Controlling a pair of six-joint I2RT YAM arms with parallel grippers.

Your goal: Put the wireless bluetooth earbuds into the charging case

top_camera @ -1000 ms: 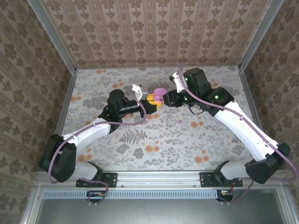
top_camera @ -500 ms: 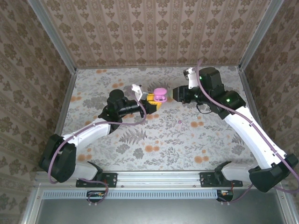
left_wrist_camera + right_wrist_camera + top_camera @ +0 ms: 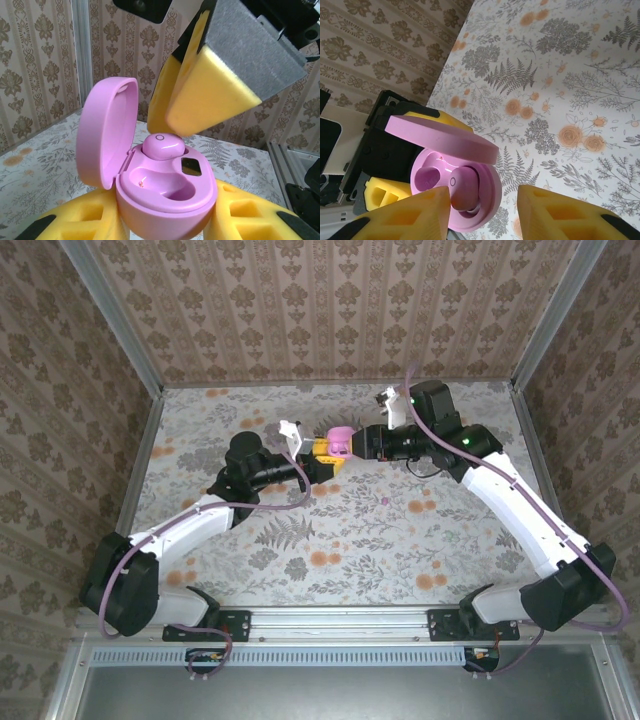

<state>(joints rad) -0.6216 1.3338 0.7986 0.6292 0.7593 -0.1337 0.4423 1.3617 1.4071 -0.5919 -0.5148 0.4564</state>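
Left claw [image 3: 165, 222] grips the open case [image 3: 167, 192] steady while the right claw [image 3: 484, 201], jaws parted, hovers over a seated earbud [image 3: 162, 146].

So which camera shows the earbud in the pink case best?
The left wrist view: the earbud sits close and unobstructed in the open pink case. The right wrist view shows it smaller, tucked below the lid; in the top external view it is too small to make out.

— What do the left arm [image 3: 190, 525] and the right arm [image 3: 520, 505] look like?
— White tubes, black joints [image 3: 245, 455], purple cables [image 3: 275, 505], tiny green lights [image 3: 463, 443].
— And the fingers [image 3: 200, 95]?
— Yellow plastic, black mounts [image 3: 255, 45]. Black bases [image 3: 215, 622] sit on the rail [image 3: 330, 623].
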